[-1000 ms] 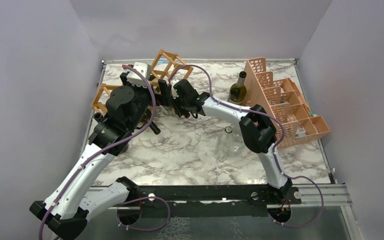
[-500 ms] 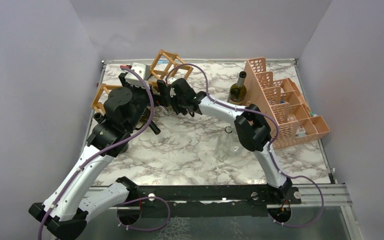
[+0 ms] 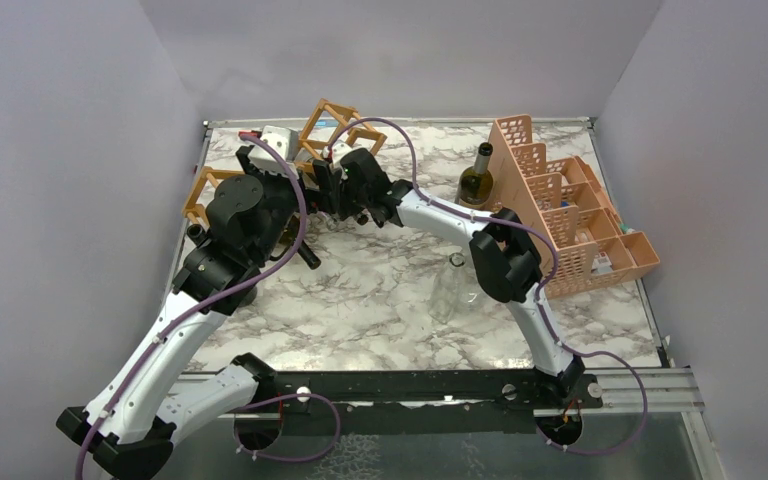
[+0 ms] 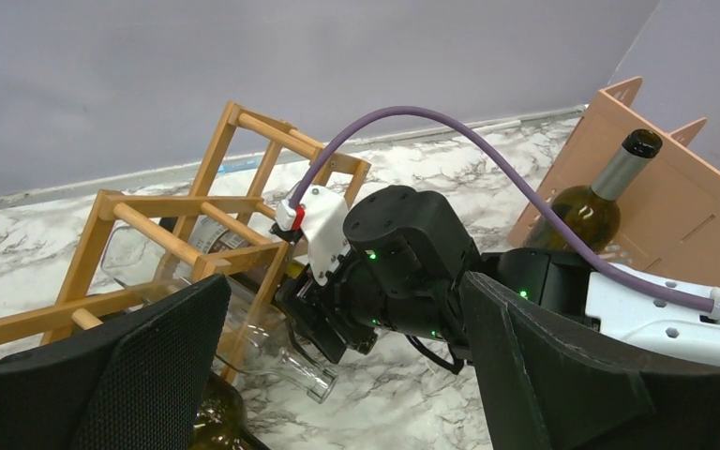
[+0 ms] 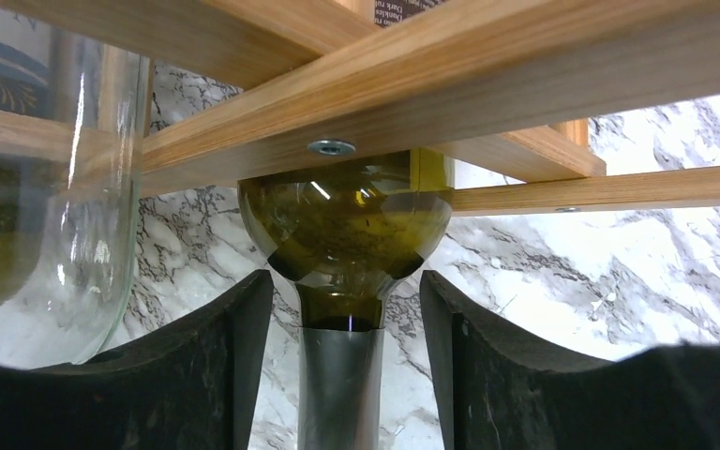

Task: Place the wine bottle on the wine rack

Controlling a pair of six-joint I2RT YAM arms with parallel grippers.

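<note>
The olive-green wine bottle is pictured lying in the wine rack at the far-left corner of the table, its neck pointed back between the fingers of the right gripper. The jaws are parted, a gap shown either side of the neck, and nothing is gripped.

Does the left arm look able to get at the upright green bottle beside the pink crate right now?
Probably not directly. The right arm stretches from its base to the wine rack, across the line between the open left claw and that green bottle. It would likely have to pull back first.
</note>
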